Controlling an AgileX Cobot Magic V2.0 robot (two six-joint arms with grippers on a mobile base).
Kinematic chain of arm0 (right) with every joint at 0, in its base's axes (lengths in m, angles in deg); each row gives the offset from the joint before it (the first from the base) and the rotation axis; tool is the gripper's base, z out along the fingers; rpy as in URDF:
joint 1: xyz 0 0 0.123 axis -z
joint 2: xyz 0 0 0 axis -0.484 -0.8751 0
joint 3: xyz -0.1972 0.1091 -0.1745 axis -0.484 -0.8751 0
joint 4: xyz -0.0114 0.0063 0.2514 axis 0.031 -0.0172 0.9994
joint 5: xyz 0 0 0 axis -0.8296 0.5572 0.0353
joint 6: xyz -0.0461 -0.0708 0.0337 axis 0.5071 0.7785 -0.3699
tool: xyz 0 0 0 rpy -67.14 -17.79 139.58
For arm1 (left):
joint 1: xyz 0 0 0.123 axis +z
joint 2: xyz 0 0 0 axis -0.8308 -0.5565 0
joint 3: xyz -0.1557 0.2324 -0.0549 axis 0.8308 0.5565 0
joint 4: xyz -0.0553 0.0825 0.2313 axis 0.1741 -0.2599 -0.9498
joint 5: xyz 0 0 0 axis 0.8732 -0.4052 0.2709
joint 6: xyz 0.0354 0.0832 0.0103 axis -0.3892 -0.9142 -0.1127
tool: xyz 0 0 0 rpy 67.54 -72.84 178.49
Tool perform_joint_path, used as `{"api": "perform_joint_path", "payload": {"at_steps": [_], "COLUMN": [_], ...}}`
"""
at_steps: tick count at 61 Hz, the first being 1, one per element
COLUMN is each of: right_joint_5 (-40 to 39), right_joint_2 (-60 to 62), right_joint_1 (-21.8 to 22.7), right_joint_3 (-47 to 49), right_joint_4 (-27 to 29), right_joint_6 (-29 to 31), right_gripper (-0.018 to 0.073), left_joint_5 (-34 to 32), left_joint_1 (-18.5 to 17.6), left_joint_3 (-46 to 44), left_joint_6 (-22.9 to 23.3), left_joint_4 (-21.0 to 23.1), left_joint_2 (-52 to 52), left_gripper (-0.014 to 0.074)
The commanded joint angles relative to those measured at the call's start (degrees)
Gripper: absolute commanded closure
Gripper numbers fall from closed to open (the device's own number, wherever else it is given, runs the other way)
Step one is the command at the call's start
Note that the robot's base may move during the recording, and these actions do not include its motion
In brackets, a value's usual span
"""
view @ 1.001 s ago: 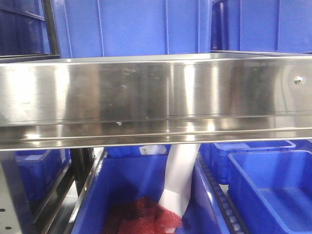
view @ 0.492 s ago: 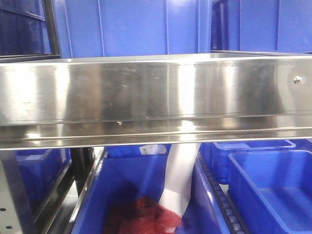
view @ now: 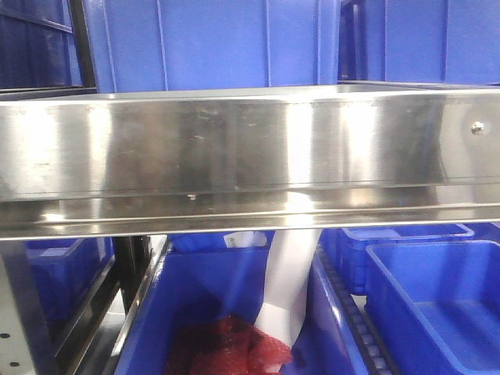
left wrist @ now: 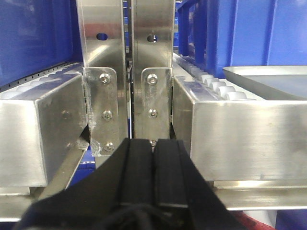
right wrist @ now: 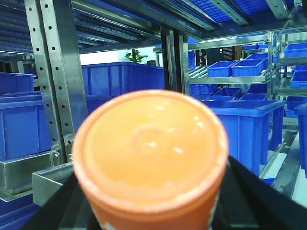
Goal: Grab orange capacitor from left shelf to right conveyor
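Right wrist view: orange cylindrical capacitor (right wrist: 151,153) fills the lower middle of the frame, flat end cap facing the camera. It sits between the black right fingers (right wrist: 254,201), which are clenched on its sides, holding it off any surface. Behind it are a perforated steel rack post (right wrist: 53,81) and rows of blue plastic crates (right wrist: 244,120).

Left wrist view: black left fingers (left wrist: 136,177) are pressed together, pads touching, nothing between them. They point at two bolted steel uprights (left wrist: 151,57). White rollers (left wrist: 216,86) run back on the right, next to a shallow silver metal tray (left wrist: 268,79).

Front view: wide brushed stainless-steel shelf (view: 234,148) spans the frame, with a small screw (view: 477,127) near the right end of its lip. There are blue plastic bins (view: 437,305) below it. One bin holds red mesh material (view: 226,348) and a white sheet (view: 289,281).
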Motion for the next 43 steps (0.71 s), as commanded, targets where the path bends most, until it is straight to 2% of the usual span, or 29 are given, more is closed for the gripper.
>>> {"api": "perform_joint_path", "payload": {"at_steps": [1,43], "right_joint_5": [-4.64,-4.64], "right_joint_2": [-0.69,-0.69], "right_joint_1": [-0.02,-0.02], "right_joint_3": [1.59,1.59], "right_joint_4": [0.15,0.15], "right_joint_6": [0.4,0.4], "right_gripper": [0.0513,0.0513], "left_joint_5": [-5.04,-5.04], "left_joint_1": [-0.26,-0.26], "left_joint_3": [1.5,1.5], "left_joint_6": [0.23,0.23], "left_joint_4": [0.34,0.34], "left_joint_2": [0.55,0.55], "left_gripper": [0.0722,0.0722]}}
